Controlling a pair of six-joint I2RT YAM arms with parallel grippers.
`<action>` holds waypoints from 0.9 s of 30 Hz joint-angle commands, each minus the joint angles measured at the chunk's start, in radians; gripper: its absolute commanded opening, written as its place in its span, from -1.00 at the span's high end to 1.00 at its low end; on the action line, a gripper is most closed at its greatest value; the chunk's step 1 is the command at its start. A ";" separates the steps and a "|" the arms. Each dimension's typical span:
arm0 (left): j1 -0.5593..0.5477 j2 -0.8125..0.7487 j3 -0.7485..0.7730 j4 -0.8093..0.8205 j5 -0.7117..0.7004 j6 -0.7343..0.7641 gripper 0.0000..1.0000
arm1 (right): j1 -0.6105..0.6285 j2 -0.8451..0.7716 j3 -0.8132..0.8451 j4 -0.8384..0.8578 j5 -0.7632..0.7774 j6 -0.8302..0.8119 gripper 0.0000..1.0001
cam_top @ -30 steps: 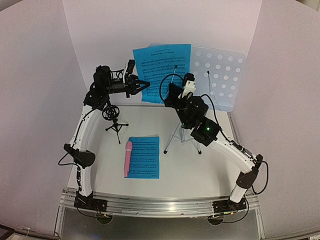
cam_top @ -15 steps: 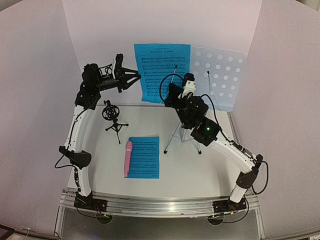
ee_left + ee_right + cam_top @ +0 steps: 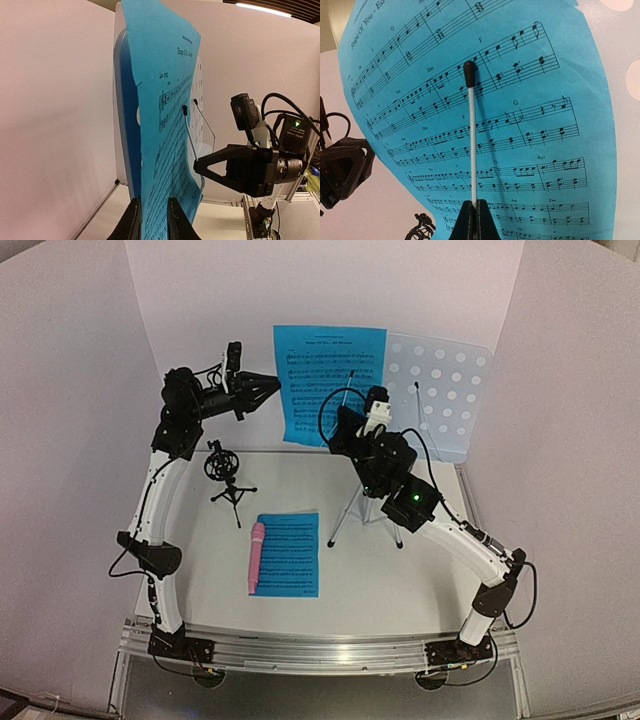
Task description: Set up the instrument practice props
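Shifted slightly right since a second ago, the upright sheet (image 3: 330, 380) is kept on the stand (image 3: 450, 390).
Its left edge is straddled by left gripper (image 3: 151, 207), fingers narrowly parted, grip not discernible; stand's wire (image 3: 471, 135) is pinched by closed right gripper (image 3: 473, 207).

We find open table (image 3: 400, 585) to the right of the flat music sheet (image 3: 295, 553). On the left, the mic holder (image 3: 226, 470) stands close beside the left arm, and the pink microphone (image 3: 255, 557) lies near it. The tripod legs (image 3: 345, 515) spread under the right arm. At the back, the music stand (image 3: 450, 390) and its upright sheet (image 3: 330, 380) wall things off. There the left gripper (image 3: 152, 202) straddles that sheet's edge, and the right gripper (image 3: 472, 215) pinches the stand's wire arm (image 3: 472, 135).
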 commanded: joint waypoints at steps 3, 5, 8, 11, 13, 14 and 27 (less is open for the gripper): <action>-0.005 0.003 -0.001 0.102 -0.016 -0.047 0.97 | 0.014 -0.012 0.019 -0.022 -0.009 -0.015 1.00; -0.008 0.004 0.000 0.118 -0.012 -0.058 1.00 | 0.013 -0.011 0.021 -0.022 -0.010 -0.015 1.00; -0.021 0.009 -0.007 0.128 -0.014 -0.064 1.00 | 0.013 -0.005 0.029 -0.022 -0.013 -0.023 1.00; -0.028 0.019 -0.005 0.156 -0.020 -0.089 1.00 | 0.013 0.001 0.044 -0.024 -0.021 -0.044 1.00; -0.031 0.028 0.002 0.182 -0.032 -0.102 1.00 | 0.014 0.002 0.049 -0.024 -0.026 -0.057 1.00; -0.035 0.032 0.007 0.189 -0.038 -0.104 1.00 | 0.014 0.003 0.051 -0.024 -0.025 -0.062 1.00; -0.047 0.028 -0.072 0.424 -0.175 -0.260 1.00 | 0.013 0.026 0.106 -0.024 -0.017 -0.118 1.00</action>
